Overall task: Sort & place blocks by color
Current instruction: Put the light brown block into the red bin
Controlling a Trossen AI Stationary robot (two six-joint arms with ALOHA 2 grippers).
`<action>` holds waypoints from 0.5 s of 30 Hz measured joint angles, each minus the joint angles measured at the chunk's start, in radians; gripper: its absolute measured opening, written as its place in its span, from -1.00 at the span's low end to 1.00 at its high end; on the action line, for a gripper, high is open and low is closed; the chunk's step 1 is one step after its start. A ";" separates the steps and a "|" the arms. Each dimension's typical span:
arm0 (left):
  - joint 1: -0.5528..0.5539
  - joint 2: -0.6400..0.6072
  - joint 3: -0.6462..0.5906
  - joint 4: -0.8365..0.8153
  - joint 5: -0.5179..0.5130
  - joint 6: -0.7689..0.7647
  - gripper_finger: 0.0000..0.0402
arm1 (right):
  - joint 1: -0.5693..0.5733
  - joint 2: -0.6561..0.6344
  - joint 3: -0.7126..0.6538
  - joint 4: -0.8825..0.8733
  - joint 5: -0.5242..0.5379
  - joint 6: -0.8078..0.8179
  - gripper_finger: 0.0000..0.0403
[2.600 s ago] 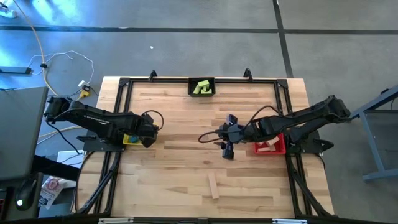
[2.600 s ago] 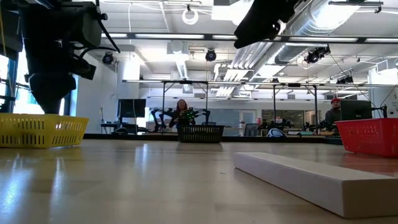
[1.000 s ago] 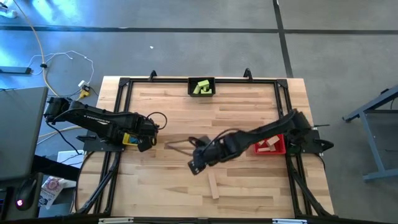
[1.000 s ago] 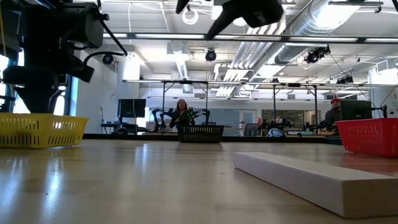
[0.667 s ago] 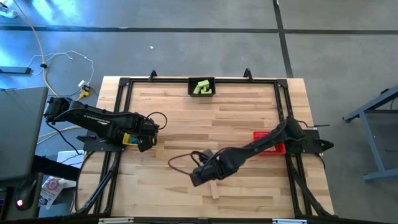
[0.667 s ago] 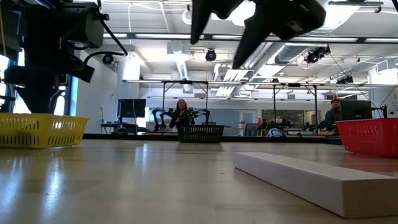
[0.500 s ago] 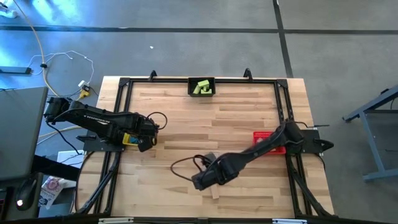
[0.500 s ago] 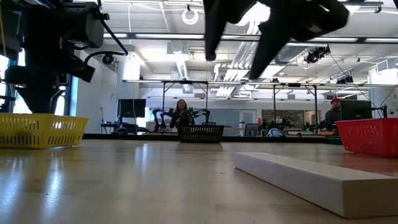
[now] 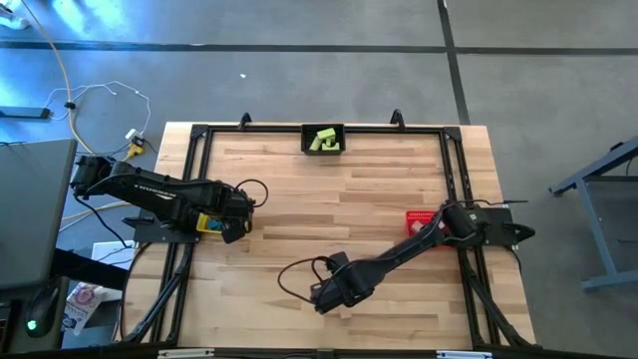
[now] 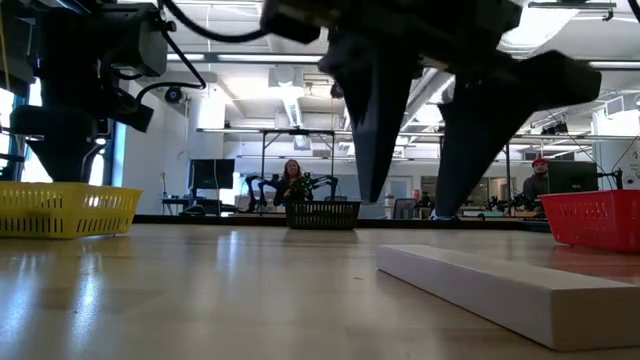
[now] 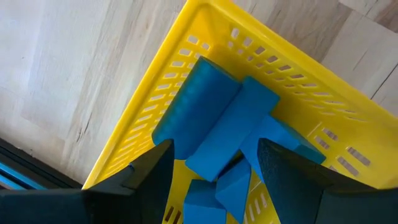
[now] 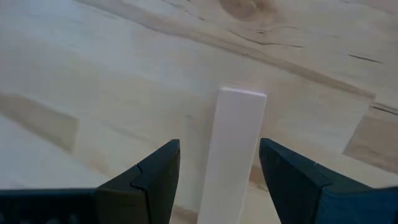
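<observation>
A plain light wooden bar (image 12: 233,149) lies flat on the table near its front edge and shows large in the low view (image 10: 500,290). My right gripper (image 12: 219,163) hangs open over it, pointing down, one finger on each side of the bar's end and neither touching it; the low view shows the gripper (image 10: 410,205) a little above the tabletop. My left gripper (image 11: 214,149) waits open over the yellow bin (image 11: 186,81) at the table's left, which holds several blue blocks (image 11: 217,124).
A black bin (image 9: 323,139) with lime green blocks stands at the far edge's middle. My right arm partly covers a red bin (image 9: 421,220) at the right. A black frame (image 9: 195,150) runs round the tabletop. Bare wood (image 9: 299,189) spreads across the middle.
My right gripper has swung from the table's middle toward the near edge and come down over the wooden bar, rolling its wrist so the fingers now straddle the bar. It has stayed open. The bar has not moved.
</observation>
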 joint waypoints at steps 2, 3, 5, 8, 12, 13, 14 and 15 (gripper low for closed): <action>0.000 0.000 0.000 0.001 0.000 0.000 0.09 | 0.000 0.012 0.000 -0.001 0.000 0.001 0.02; 0.000 0.000 0.000 0.001 0.000 0.000 0.09 | 0.000 0.018 0.000 0.000 0.000 0.002 0.02; 0.000 0.000 0.000 0.002 0.000 0.001 0.09 | 0.000 0.030 0.000 -0.004 0.000 0.014 0.02; 0.000 0.000 0.000 0.004 0.000 0.008 0.09 | 0.000 0.045 0.000 -0.007 -0.001 0.024 0.02; 0.000 0.000 0.000 0.011 0.000 0.009 0.08 | 0.000 0.066 0.000 -0.004 -0.004 0.025 0.02; 0.000 0.000 0.000 0.014 0.000 0.009 0.08 | 0.000 0.074 0.000 -0.003 -0.014 0.025 0.02; 0.000 0.000 0.000 0.017 0.000 0.009 0.08 | 0.000 0.080 0.000 -0.004 -0.027 0.025 0.02; 0.000 0.000 0.000 0.021 0.000 0.011 0.08 | 0.000 0.087 0.000 -0.005 -0.036 0.025 0.02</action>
